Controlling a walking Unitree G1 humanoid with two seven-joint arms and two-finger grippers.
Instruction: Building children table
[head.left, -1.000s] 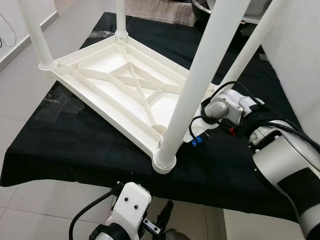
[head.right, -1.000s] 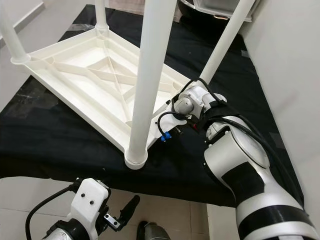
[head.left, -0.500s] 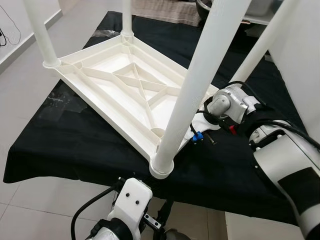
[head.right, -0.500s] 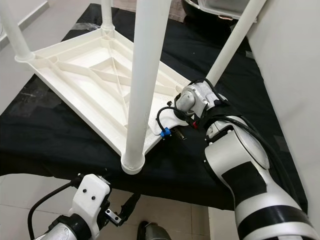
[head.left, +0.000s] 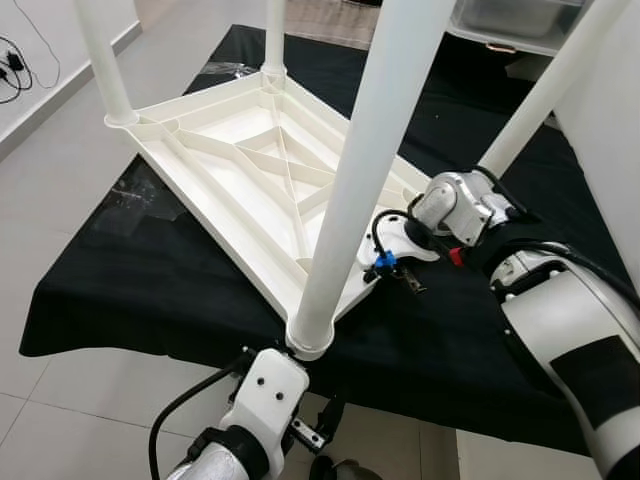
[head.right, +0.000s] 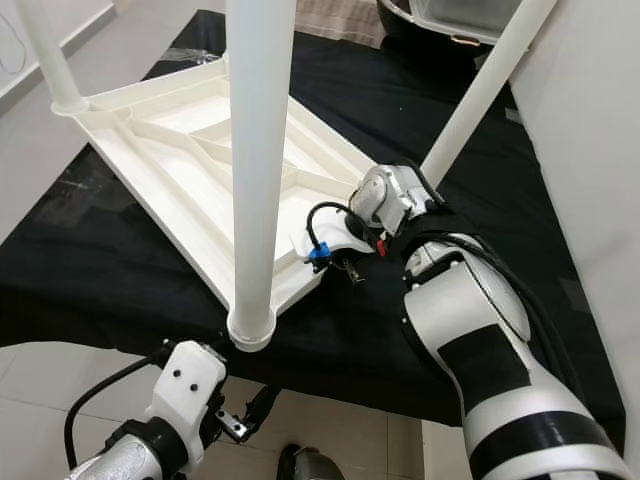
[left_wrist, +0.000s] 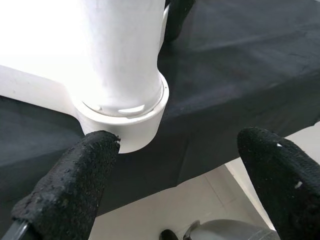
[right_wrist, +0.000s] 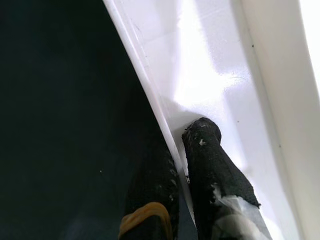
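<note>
An upside-down white children's table (head.left: 250, 170) lies on a black-covered surface (head.left: 140, 290), with its legs pointing up. The nearest leg (head.left: 360, 170) stands in a corner socket (head.left: 309, 338) at the cloth's front edge. My right gripper (right_wrist: 180, 160) is shut on the table's rim, one finger (right_wrist: 210, 165) inside it and the other outside; in the right eye view the right gripper (head.right: 330, 245) sits beside that near leg. My left gripper (left_wrist: 175, 150) is open just below and in front of the socket (left_wrist: 125, 125), touching nothing.
A white wall (head.left: 620, 120) runs close along the right side. A clear storage bin (head.left: 520, 20) sits at the back of the black surface. Tiled floor (head.left: 60, 130) lies to the left, with cables (head.left: 20, 60) near the wall.
The camera has shifted. The table's near corner has slid closer to the cloth's front edge, with my right gripper still on the rim. The socket has come nearer my left wrist.
</note>
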